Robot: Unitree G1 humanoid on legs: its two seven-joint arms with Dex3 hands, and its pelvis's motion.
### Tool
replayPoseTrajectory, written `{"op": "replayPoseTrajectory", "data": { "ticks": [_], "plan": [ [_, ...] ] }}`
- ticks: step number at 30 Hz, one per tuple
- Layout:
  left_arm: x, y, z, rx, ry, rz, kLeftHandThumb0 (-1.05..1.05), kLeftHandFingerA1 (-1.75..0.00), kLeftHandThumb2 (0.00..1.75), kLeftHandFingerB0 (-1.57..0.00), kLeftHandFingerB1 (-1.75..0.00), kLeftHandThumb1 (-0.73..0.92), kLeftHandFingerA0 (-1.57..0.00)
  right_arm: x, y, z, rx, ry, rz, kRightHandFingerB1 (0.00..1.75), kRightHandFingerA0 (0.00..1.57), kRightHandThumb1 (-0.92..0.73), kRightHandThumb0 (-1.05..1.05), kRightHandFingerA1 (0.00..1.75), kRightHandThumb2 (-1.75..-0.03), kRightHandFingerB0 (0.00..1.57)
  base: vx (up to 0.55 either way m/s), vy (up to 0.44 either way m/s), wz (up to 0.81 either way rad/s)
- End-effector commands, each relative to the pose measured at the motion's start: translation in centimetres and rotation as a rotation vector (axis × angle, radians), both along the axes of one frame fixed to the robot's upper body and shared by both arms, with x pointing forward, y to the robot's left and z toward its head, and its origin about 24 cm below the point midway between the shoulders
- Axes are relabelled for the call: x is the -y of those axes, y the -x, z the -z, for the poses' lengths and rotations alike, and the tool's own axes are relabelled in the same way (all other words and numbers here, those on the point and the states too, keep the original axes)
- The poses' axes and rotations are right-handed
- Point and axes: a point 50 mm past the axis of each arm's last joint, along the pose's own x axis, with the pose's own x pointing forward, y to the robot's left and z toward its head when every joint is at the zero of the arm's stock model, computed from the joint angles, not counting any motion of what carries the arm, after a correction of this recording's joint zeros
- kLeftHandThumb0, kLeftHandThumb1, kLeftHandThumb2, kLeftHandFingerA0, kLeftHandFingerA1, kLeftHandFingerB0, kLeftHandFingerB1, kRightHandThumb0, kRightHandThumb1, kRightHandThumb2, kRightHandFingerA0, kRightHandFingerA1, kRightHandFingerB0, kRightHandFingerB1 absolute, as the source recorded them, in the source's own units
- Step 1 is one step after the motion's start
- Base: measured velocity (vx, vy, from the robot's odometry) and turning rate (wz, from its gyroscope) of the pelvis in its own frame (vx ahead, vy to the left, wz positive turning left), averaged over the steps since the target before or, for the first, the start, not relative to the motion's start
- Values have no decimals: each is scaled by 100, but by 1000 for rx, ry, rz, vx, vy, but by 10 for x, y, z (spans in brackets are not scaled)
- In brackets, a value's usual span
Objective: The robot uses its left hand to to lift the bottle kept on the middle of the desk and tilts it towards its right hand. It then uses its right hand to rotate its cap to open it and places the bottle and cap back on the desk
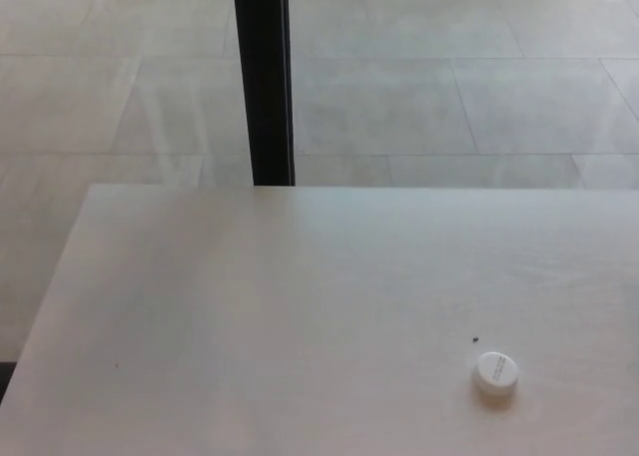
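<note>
One white cap (495, 372) lies flat on the pale desk (280, 316), near its front right corner, with a tiny dark speck (475, 340) just behind it. Neither hand shows, so their fingers cannot be judged; the bottle is out of view.

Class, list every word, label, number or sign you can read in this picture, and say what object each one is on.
None can be read.
The white cap on the desk shows no lettering on its top.
The black post and the tiled floor carry no text or signs.
</note>
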Motion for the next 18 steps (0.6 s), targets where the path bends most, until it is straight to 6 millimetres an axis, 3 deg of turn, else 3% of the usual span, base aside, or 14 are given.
{"op": "replayPoseTrajectory", "data": {
  "ticks": [1, 2, 3, 4, 5, 6, 8, 9, 10, 13, 14, 16, 17, 18],
  "plan": [
    [-72, 129, 59, 99, 276, -331, -105, -60, 109, 0, -37, 69, 0, 130, 94, -36, 211, -346, 587, 34, 1, -57, -77, 39, -96, 5, 0, 0, 0],
    [-69, 144, 72, 77, 319, -395, -105, -60, 111, 0, -38, 68, 0, 140, 109, -25, 257, -412, 694, 35, 0, -59, -85, 36, -95, 1, 0, 0, 0],
    [-68, 151, 80, 90, 361, -426, -105, -62, 110, 0, -42, 65, 0, 143, 116, -19, 276, -458, 732, 34, 0, -72, -73, 43, -61, 9, 0, 0, 0],
    [-67, 153, 83, 99, 377, -436, -105, -62, 110, 0, -42, 65, 0, 144, 118, -17, 283, -477, 745, 34, 0, -72, -73, 43, -61, 9, 0, 0, 0],
    [-65, 157, 93, 105, 408, -457, -105, -59, 112, 0, -39, 69, 0, 144, 123, -5, 276, -521, 784, 39, 0, -54, -73, 47, -94, 4, 0, 0, 0],
    [-64, 159, 104, 122, 452, -500, -100, -59, 111, 0, -38, 69, 0, 141, 128, 9, 277, -584, 813, 33, 3, -71, -74, 52, -61, 9, 0, 0, 0],
    [-61, 163, 115, 223, 571, -566, -91, -51, 66, 0, 0, 88, 0, 136, 131, 27, 223, -619, 855, 36, 6, -59, -78, 57, -92, 6, 0, 0, 0],
    [-61, 164, 118, 248, 600, -566, -91, -51, 66, 0, 0, 88, 0, 135, 133, 30, 205, -622, 867, 36, 6, -59, -78, 57, -92, 6, 0, 0, 0],
    [-55, 166, 125, 261, 632, -593, -97, -58, 110, 0, -41, 71, 0, 130, 134, 44, 195, -686, 898, 32, 3, -58, -78, 44, -93, 9, 0, 0, 0],
    [-45, 171, 147, 266, 767, -652, -100, -59, 111, 0, -36, 73, 0, 115, 133, 71, 191, -835, 911, 34, 8, -60, -67, 56, -90, 4, 0, 0, 0],
    [-41, 173, 154, 253, 786, -661, -96, -62, 112, 0, -41, 72, 0, 109, 132, 80, 211, -883, 936, 38, 34, -59, -68, 68, -94, 4, 0, 0, 0],
    [-35, 177, 160, 258, 881, -729, -98, -64, 112, 0, -42, 70, 0, 104, 132, 89, 218, -937, 959, 38, 25, -58, -66, 62, -93, 3, 0, 0, 0],
    [-30, 179, 163, 240, 893, -743, -93, -67, 108, 0, -47, 69, -5, 100, 131, 94, 244, -979, 975, 42, 61, -57, -66, 99, -89, 2, 0, 0, 0],
    [-29, 182, 163, 213, 861, -725, -93, -69, 108, 0, -48, 69, -6, 96, 131, 100, 259, -1029, 980, 30, 49, -71, -63, 89, -62, 6, 0, 0, 0]
  ]
}}
